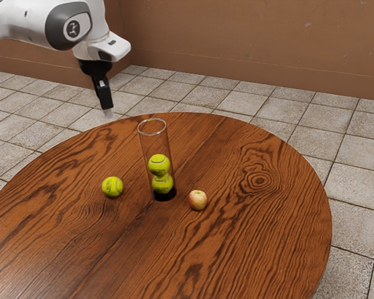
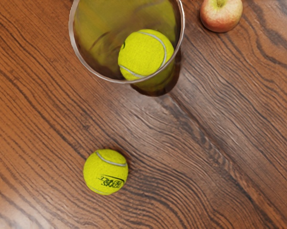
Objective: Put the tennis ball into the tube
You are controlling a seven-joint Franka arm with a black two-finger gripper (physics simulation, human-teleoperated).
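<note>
My black gripper (image 1: 107,112) hangs high above the table, toward the exterior view's upper left; its opening cannot be made out. Well below it, a loose yellow-green tennis ball (image 1: 112,187) rests on the wood, on the exterior view's left side of the tube. The clear tube (image 1: 152,146) stands upright on a dark base and holds two stacked balls, the upper one (image 1: 158,164) around mid-height. From the hand, the wrist view looks down on the loose ball (image 2: 106,171), the tube's round rim (image 2: 72,36) and a ball (image 2: 145,55) inside.
A red and yellow apple (image 1: 198,200) sits near the tube's base, on the side away from the loose ball; the wrist view has the apple (image 2: 221,13) too. The round wooden table (image 1: 261,237) has its curved far edge beyond the tube.
</note>
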